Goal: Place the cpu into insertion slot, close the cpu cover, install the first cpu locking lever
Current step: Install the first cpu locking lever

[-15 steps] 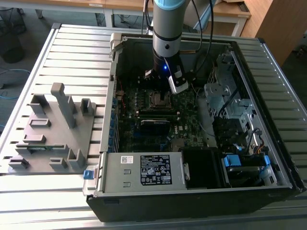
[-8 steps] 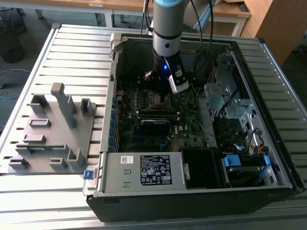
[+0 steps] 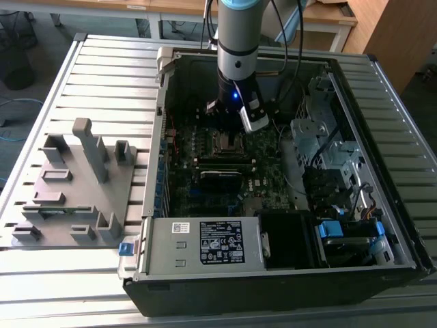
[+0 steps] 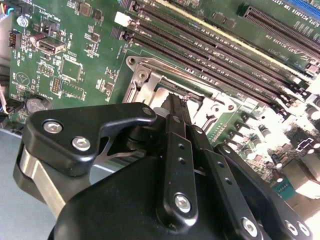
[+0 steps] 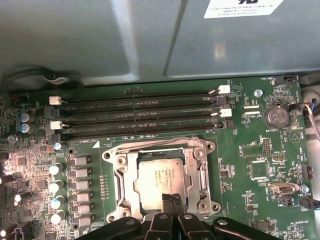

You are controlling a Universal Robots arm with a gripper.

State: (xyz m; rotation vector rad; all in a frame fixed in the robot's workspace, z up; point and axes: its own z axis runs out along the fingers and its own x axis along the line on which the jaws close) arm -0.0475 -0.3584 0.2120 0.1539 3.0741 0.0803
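First wrist view: hand [image 5: 172, 200], fingers pressed together, is at the cpu cover [image 5: 159, 178].

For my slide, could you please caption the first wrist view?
Gripper poised at the cpu cover, closed over the seated cpu.
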